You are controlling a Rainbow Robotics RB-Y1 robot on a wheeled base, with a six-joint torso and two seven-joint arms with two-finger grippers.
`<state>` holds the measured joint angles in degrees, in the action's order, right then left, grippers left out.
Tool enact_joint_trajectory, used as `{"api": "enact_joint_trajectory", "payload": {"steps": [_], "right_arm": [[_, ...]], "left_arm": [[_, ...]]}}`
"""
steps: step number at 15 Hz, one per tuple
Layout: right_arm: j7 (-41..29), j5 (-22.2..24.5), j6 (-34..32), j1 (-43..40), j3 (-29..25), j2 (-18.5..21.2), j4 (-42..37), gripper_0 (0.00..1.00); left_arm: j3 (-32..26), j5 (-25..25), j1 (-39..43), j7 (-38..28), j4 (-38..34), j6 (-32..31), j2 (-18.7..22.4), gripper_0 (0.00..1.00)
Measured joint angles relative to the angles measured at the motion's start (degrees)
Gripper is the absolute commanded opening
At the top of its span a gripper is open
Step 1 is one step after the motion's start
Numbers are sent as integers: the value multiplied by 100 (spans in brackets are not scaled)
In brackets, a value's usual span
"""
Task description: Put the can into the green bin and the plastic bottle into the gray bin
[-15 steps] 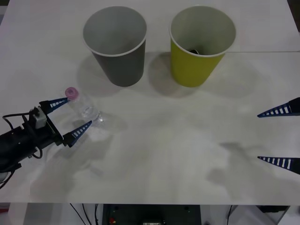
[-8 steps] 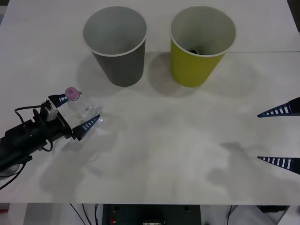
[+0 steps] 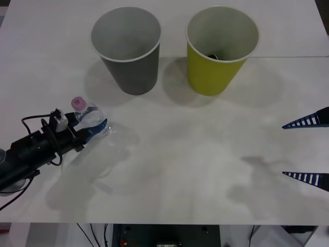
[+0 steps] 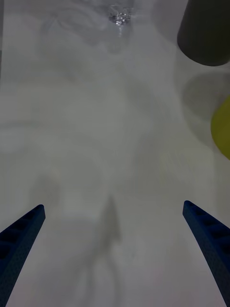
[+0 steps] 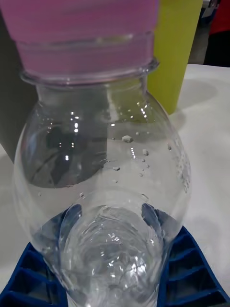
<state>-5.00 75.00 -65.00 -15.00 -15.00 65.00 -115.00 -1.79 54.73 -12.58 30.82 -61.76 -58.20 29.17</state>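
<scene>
Desk (image 3: 169,170): white, carries everything.
Gray bin (image 3: 128,49): upright at the back, looks empty.
Green bin (image 3: 218,51): just beside it, upright, a dark item at the bottom, likely the can.
Bottle (image 3: 88,117): near the desk's left edge, in front of the gray bin, pink cap up. Clear, apparently empty; judged light, thin-walled, slippery. Best held low on the body.
Left gripper (image 3: 87,128): clenched on the bottle's lower body.
Right gripper (image 3: 308,149): spread wide, idle at the right.
</scene>
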Motion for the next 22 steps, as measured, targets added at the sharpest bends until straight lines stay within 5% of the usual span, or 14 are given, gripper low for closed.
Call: {"api": "enact_joint_trajectory", "payload": {"steps": [8, 18, 22], "right_arm": [[0, 0, 0, 0, 0, 0, 0, 100], [0, 0, 0, 0, 0, 0, 0, 100], [0, 0, 0, 0, 0, 0, 0, 100]], "left_arm": [[-13, 260, 78, -577, -374, -15, 291, 0], [-680, 2861, 895, -5350, -3850, 28, 1365, 0], [-675, 3237, 841, -7126, -4772, -10, 2168, 0]]}}
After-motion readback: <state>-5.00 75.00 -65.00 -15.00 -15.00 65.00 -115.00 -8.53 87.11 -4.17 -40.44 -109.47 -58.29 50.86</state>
